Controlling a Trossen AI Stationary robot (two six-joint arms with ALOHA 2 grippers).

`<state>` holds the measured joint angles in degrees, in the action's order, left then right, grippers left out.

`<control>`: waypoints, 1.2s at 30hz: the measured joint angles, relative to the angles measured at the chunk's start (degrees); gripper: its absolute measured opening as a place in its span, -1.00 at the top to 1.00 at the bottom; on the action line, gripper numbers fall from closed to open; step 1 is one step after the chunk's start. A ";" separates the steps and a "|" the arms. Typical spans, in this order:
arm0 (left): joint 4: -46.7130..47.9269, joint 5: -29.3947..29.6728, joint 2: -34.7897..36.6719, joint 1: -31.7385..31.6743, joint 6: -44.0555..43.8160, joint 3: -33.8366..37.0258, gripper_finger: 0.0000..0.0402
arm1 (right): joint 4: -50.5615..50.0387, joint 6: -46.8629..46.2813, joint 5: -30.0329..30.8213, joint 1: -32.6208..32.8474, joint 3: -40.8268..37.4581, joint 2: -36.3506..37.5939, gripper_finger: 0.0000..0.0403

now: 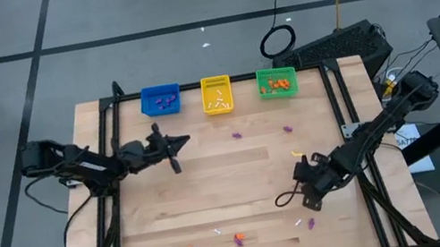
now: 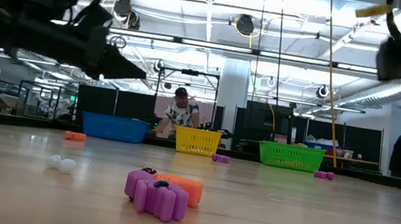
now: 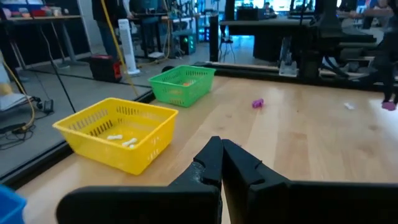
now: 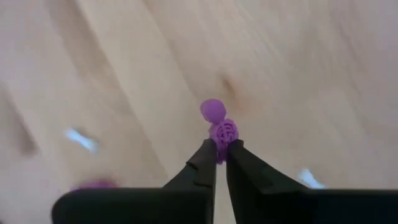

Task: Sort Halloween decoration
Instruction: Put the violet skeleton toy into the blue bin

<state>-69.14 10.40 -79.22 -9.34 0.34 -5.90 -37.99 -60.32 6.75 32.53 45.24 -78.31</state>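
Halloween decoration bits are split between baskets and bench: purple ones in the blue basket, white in the yellow basket, orange in the green basket. Loose pieces lie mid-bench and along the near edge. Right tool is clenched on a purple trinket, held above the bench on the right side. Left tool is clamped shut with nothing in it, hovering near the blue basket.
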 joint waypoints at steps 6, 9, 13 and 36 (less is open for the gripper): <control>-6.94 0.15 -0.01 0.00 -0.04 5.48 0.96 | 11.33 7.81 8.62 -3.12 0.06 -0.51 0.93; -6.45 0.19 0.04 0.00 -0.04 5.58 0.96 | 18.14 11.83 15.66 -5.84 0.08 -1.78 0.93; -6.20 0.19 0.04 0.00 -0.04 5.60 0.96 | 30.32 20.02 20.82 -9.94 0.12 -5.63 0.93; -2.80 0.06 7.44 0.00 3.43 5.69 0.96 | 50.40 43.57 10.28 -43.71 35.23 -38.27 0.92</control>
<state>-71.94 10.46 -71.78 -9.34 3.77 -0.21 12.40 -16.75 17.03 -11.17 80.48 -116.58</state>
